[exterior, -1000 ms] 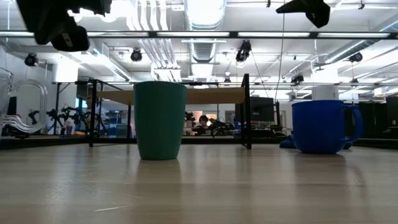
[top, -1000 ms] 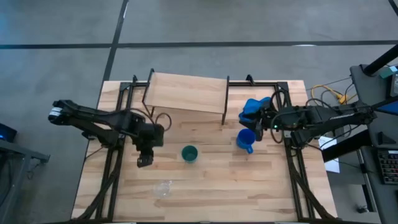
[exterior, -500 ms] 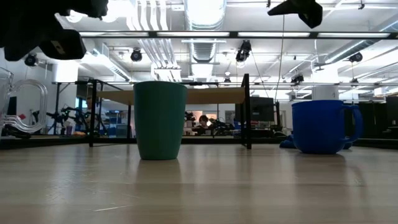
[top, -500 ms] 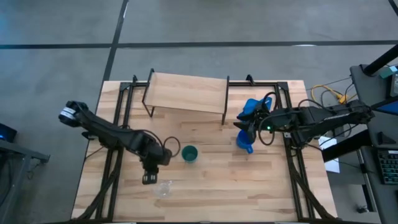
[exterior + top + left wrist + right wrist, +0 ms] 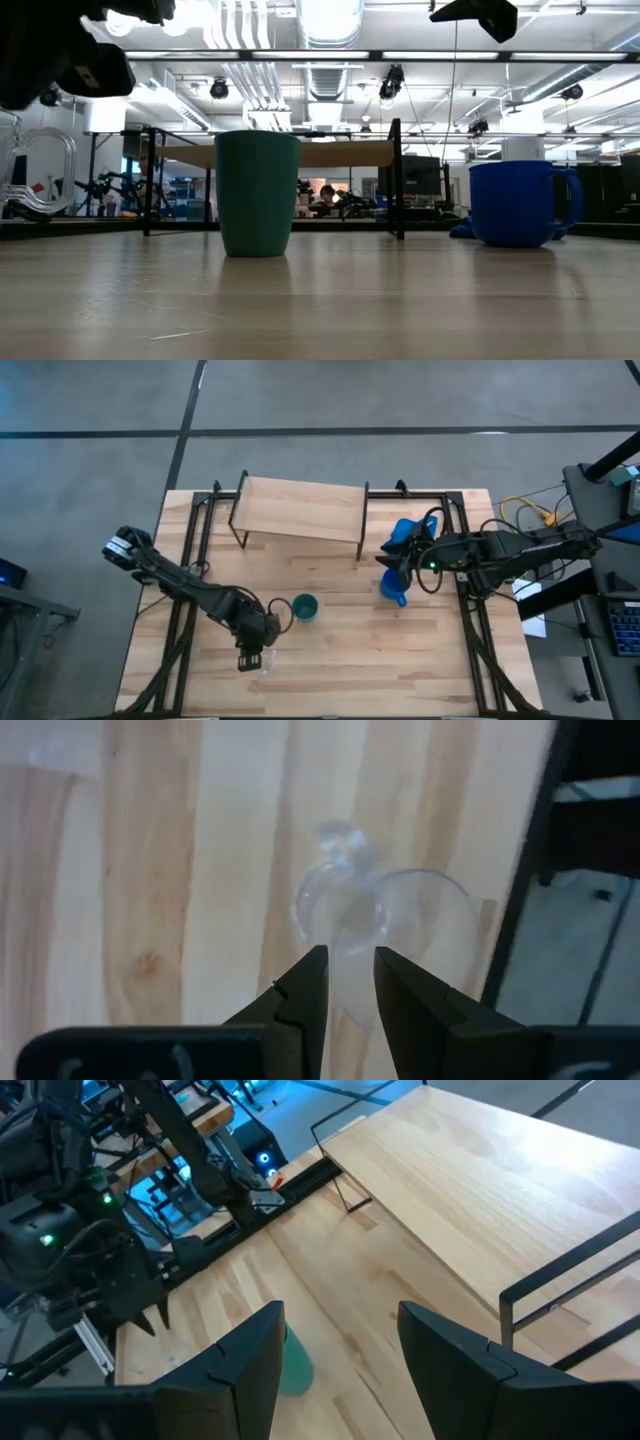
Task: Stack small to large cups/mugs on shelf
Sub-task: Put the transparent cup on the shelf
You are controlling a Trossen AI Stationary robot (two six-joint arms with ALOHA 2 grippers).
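Observation:
The tiny clear glass cup stands on its base near the table's near edge; in the left wrist view the glass cup lies just beyond my fingertips. My left gripper hovers over it, narrowly open, and shows high above the table in the low view. The dark green cup stands upright mid-table. The bright blue mug stands to its right, with my open right gripper above it, well clear of the mug. The shelf stands on dark legs at the far side.
A blue cloth lies at the far right beside the shelf's right legs. Dark frame rails run along the table's left and right sides. Bare planks stretch between the cups and the near edge.
My left gripper has travelled from left of the green cup toward the table's near edge and a little right, ending over the glass cup. My right gripper has shifted slightly left, over the blue mug. The cups have stayed where they were.

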